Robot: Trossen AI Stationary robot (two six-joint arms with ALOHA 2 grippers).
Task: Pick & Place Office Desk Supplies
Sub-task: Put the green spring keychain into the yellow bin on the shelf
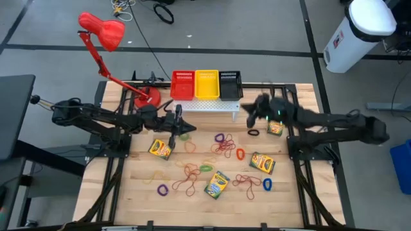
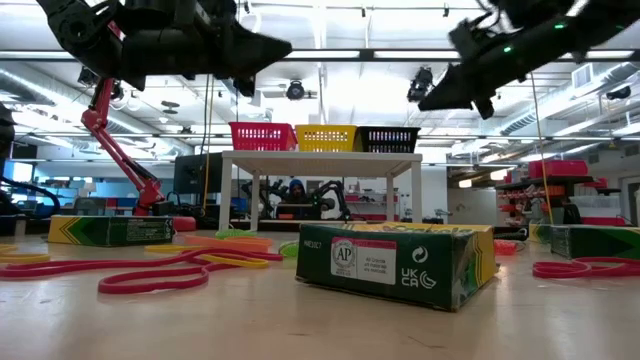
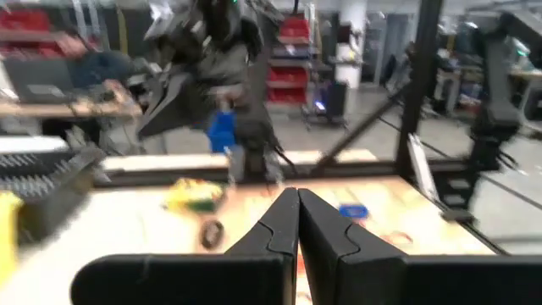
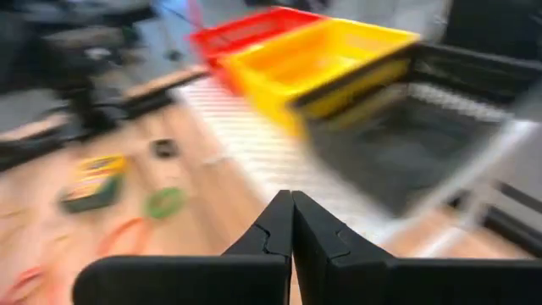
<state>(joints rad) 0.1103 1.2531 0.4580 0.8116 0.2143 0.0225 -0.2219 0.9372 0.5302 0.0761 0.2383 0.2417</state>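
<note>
Several yellow-and-green crayon boxes (image 1: pixel 160 149) (image 1: pixel 217 184) (image 1: pixel 262 163) (image 1: pixel 275 127) lie flat on the wooden table, with loose rubber bands (image 1: pixel 224 145) in several colours scattered among them. My left gripper (image 1: pixel 186 128) (image 3: pixel 296 196) hangs shut above the table's left middle, over no box, with nothing seen between its fingers. My right gripper (image 1: pixel 246 109) (image 4: pixel 291 196) is shut too and hangs clear of the table near the white rack's right end, facing the baskets. Nothing shows between its fingers.
A white perforated rack (image 1: pixel 205 106) at the far edge carries a red basket (image 4: pixel 246 34), a yellow basket (image 4: pixel 330 51) and a black basket (image 4: pixel 440 110). A red desk lamp (image 1: pixel 103 31) stands on its base (image 1: pixel 149 97) at the far left.
</note>
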